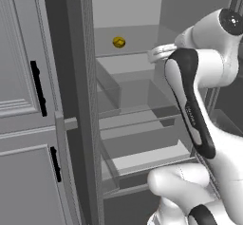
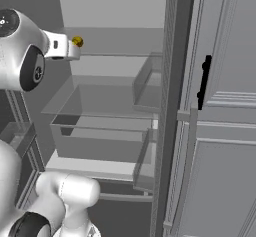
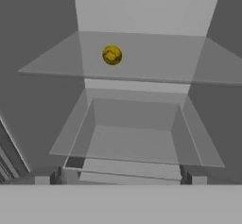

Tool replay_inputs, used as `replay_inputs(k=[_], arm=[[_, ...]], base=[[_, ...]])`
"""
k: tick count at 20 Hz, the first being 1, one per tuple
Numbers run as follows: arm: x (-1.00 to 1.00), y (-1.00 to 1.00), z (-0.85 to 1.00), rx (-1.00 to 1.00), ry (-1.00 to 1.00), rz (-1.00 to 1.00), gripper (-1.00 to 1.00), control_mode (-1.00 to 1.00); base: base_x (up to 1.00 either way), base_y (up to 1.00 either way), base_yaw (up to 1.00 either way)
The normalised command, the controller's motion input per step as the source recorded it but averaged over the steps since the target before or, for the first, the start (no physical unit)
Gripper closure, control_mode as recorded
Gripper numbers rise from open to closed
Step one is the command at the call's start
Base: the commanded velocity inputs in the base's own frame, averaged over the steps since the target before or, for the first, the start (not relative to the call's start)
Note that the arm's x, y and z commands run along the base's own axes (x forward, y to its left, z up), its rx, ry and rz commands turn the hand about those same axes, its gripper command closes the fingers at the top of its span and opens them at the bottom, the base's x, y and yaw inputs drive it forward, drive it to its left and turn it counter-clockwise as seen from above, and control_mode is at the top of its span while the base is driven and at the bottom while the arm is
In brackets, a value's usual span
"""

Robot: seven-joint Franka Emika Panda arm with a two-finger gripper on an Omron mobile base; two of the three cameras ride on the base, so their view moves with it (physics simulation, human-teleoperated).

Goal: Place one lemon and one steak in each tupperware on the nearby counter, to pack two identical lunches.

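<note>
At the bottom edge of the hand view the tool (image 3: 121, 176) shows its 2 dark tips standing wide apart with nothing between them, pointed into the open fridge. From the left base view the hand sits at the front edge of the upper glass shelf (image 1: 130, 63), and the 1 lemon (image 1: 119, 42) in sight lies in the front half of that shelf, beyond the tool and a little to its left; in the hand view it sits above and slightly left of the midline between the tips, resting on the glass. Judging from this, the main risk is the fruit itself: it is round and on smooth glass, so a tip that arrives off-centre or touches 1 side first could nudge it and send it rolling toward the back wall or off to the side, out of easy reach. A second risk is the shelf: the reach has to run low over the glass, and a hand that dips could strike the front edge or scrape the pane, while one held too high would close on the top of the lemon and squeeze it out of the grip. The clear drawer (image 3: 134, 138) below and the fridge's side wall (image 1: 85, 100) leave little room for the forearm, so a wide swing could clip them. No steak or tupperware can be made out here, so the packing is hardly begun.
</note>
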Motion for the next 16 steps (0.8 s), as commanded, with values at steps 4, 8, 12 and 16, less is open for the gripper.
replay_inputs(k=[4,8,12,16], arm=[[1.00,0.37,-0.02,0.00,0.00,0.00,-1.00,-1.00],[1.00,0.40,-0.08,0.00,0.00,0.00,-1.00,-1.00],[1.00,0.54,0.00,0.00,0.00,0.00,-1.00,-1.00],[1.00,0.14,-0.24,0.00,0.06,0.00,-1.00,-1.00]], base=[[0.00,0.00,0.00],[0.00,0.00,0.00],[0.00,0.00,0.00],[0.00,0.00,0.00]])
